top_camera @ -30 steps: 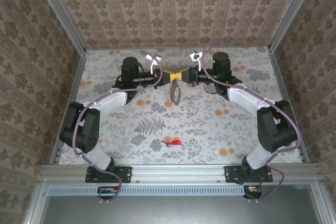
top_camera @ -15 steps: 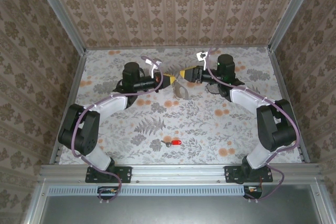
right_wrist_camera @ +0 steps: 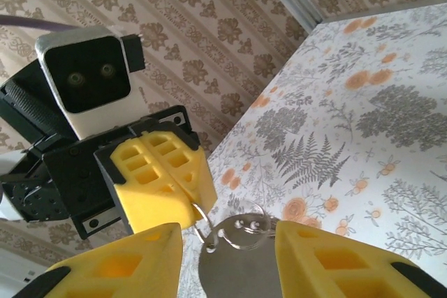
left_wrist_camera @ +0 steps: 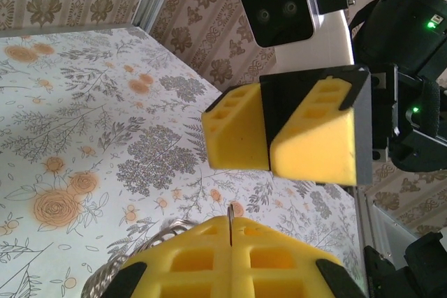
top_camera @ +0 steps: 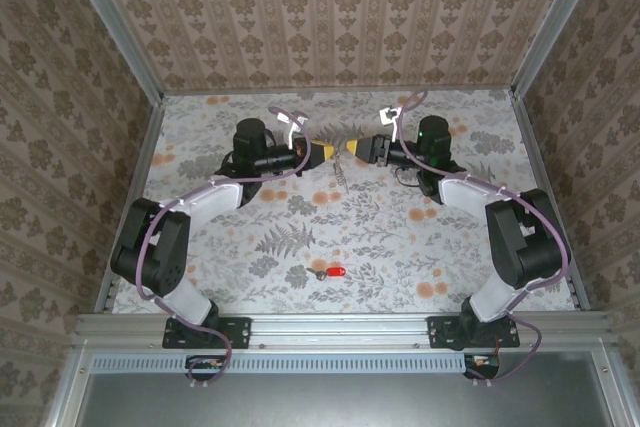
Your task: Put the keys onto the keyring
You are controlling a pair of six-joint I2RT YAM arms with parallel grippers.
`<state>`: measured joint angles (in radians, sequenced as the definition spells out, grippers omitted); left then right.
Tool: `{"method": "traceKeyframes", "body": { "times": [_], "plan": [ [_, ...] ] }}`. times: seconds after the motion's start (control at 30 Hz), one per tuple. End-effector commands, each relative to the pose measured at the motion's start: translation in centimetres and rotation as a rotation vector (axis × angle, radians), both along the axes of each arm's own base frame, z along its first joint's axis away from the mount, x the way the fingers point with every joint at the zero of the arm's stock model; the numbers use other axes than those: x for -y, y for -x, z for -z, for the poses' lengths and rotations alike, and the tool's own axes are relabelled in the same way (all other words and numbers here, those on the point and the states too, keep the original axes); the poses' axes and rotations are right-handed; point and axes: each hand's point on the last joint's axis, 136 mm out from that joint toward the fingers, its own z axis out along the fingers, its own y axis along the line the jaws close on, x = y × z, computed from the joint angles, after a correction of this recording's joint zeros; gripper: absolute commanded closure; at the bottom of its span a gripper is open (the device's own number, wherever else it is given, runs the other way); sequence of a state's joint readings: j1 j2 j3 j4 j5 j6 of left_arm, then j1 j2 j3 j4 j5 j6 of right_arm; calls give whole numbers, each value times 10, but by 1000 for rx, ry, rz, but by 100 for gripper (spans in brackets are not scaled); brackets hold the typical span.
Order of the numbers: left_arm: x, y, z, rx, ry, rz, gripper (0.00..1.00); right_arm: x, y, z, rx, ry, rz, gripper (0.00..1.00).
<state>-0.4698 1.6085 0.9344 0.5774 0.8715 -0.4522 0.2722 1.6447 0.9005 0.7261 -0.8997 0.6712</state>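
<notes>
So the keyring (right_wrist_camera: 230, 270) is up off the table (top_camera: 400, 237), dangling at about 12 o'clock from the middle of the floral mat. It's pinched at its top by the left gripper (top_camera: 322, 151), which sits at its 9 o'clock. Those jaws are clamped fully together on a thin wire bit of the ring. In the right wrist view you can see the little wire loop poking out from between the yellow pads, with a dull grey oval piece hanging under it.

The right gripper (top_camera: 358, 148) is at the ring's 3 o'clock with its jaws partly apart. The ring hangs in the gap between them. From these angles I can't really tell if either pad is touching it, but it doesn't look like a grip to me.

The red key (top_camera: 335, 273) is lying flat on the table way down at 6 o'clock, well apart from both grippers and untouched. It's tiny, with a bright red head and a stubby silver blade pointing to 9 o'clock.

My read is that this is a hand-over of the ring from the left gripper to the right, and nothing is threaded yet. Next the left arm would need to let go once the right one has closed on the ring (not much to grab, honestly). Then the key has to come up so its hole meets the ring's opening.
</notes>
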Motion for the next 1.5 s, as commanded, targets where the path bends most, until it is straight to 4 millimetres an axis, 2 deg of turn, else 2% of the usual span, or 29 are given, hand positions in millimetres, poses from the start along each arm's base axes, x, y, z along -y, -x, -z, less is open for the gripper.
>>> {"method": "traceKeyframes", "body": {
  "times": [0.0, 0.17, 0.43, 0.53, 0.73, 0.9, 0.93, 1.07, 1.2, 1.33, 1.47],
  "plan": [
    [-1, 5, -33, 96, 49, 27, 100, -12, 12, -9, 35, -27, -52, 58],
    [-1, 5, -33, 93, 49, 30, 100, -21, 14, -6, 28, -26, -70, 58],
    [-1, 5, -34, 90, 52, 33, 100, -28, 15, -5, 24, -34, -93, 67],
    [0, 5, -33, 87, 52, 40, 100, -29, 16, -6, 26, -34, -101, 74],
    [1, 6, -33, 78, 50, 54, 100, -30, 17, -6, 29, -32, -108, 100],
    [-1, -2, -33, 42, 33, 5, 100, -27, 12, -10, 46, -33, -75, 100],
    [-2, -4, -33, 32, 34, -16, 95, -26, 10, -13, 56, -35, -66, 100],
    [-29, -27, -37, 0, 72, -170, 69, -22, 4, -21, 88, -47, -23, 100],
    [-50, -39, -39, -58, 132, -282, 55, -16, -3, -32, 121, -77, 32, 100],
    [-54, -40, -45, -101, 216, -275, 53, -11, -10, -41, 145, -119, 91, 100],
    [-46, -37, -49, -139, 283, -220, 58, -6, -18, -49, 159, -169, 143, 100]
  ]
}}
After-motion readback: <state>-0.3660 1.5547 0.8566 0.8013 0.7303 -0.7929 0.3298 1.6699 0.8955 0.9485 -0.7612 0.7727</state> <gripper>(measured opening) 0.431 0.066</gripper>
